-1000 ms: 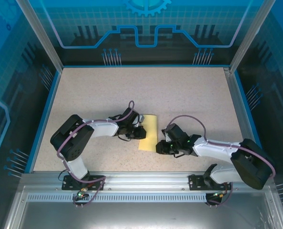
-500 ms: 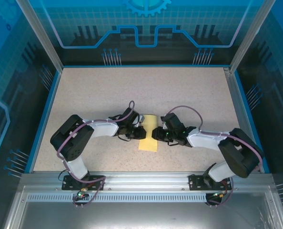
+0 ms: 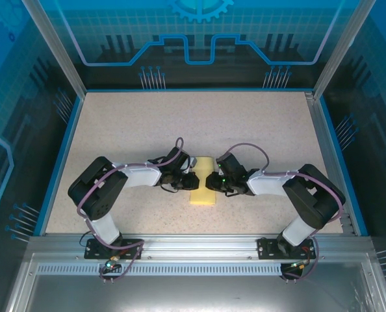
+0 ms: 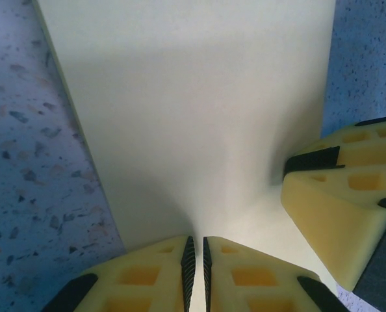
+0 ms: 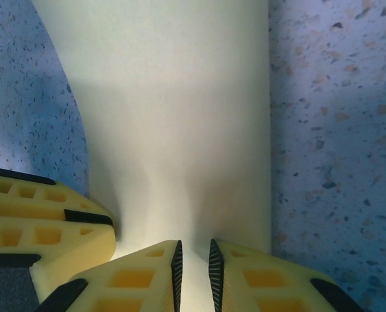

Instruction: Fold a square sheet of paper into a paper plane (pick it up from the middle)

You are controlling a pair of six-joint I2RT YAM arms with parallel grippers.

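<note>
The square sheet of paper [image 3: 204, 196] lies on the speckled table as a pale yellow strip, between the two arms. My left gripper [image 3: 194, 180] presses on its left edge. Its jaws [image 4: 196, 246] are shut to a thin slit, with the paper [image 4: 193, 97] smooth beneath them. My right gripper [image 3: 210, 181] meets the strip from the right. Its tips [image 5: 193, 252] rest on the paper [image 5: 180, 97], slightly apart, with paper showing in the gap. Each wrist view shows the other gripper's yellow finger: the right one [image 4: 336, 195] and the left one [image 5: 43, 221].
The speckled table [image 3: 199, 123] runs on behind the paper. A blue rim [image 3: 56, 162] and the enclosure's posts bound it on the left, right and back. A metal rail [image 3: 193, 250] with both arm bases runs along the near edge.
My right arm has swung left and away from the near edge, and its gripper now rests on the paper's right side opposite the left gripper. The left arm and the paper have stayed put.
</note>
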